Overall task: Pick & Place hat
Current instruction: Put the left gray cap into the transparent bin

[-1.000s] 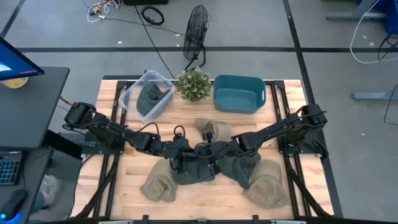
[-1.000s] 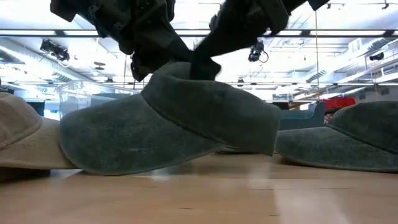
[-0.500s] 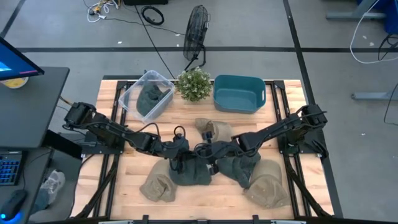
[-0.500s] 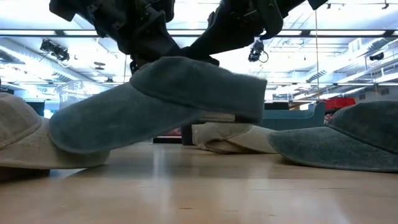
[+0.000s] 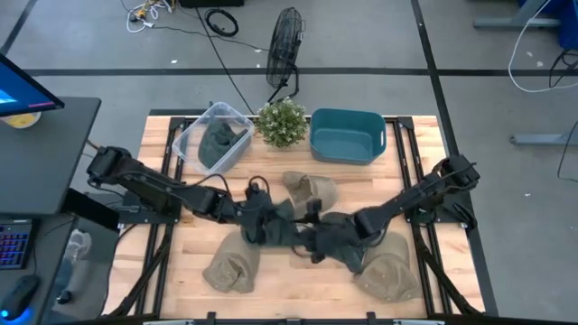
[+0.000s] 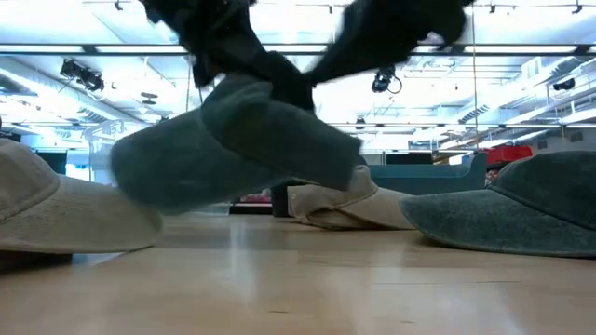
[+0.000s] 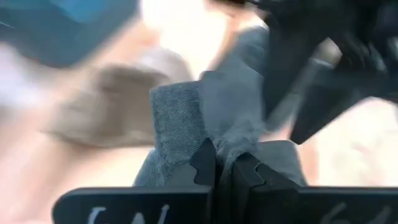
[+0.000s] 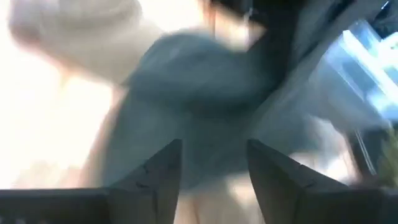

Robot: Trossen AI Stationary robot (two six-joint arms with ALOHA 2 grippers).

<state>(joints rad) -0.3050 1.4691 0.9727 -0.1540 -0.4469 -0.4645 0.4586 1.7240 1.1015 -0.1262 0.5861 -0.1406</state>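
Grey hat point(image 6: 237, 140) hung clear of the table point(image 5: 271, 171) at centre, tilted, its long axis running left to right across the low view; which end was the brim could not be told. Left gripper point(image 7: 225, 167) was clenched on its fabric. Right gripper point(image 8: 212, 163) stood beside it, fingers apart. Tan hats point(image 5: 233, 267) and a second grey hat point(image 6: 521, 214) lay around.

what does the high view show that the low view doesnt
Only the high view shows the dark hat inside the clear bin and the plant. Only the low view shows the gray hat lifted clear of the wood, with a gap beneath it. Both show that hat held by the left gripper, with tan hats lying around it.
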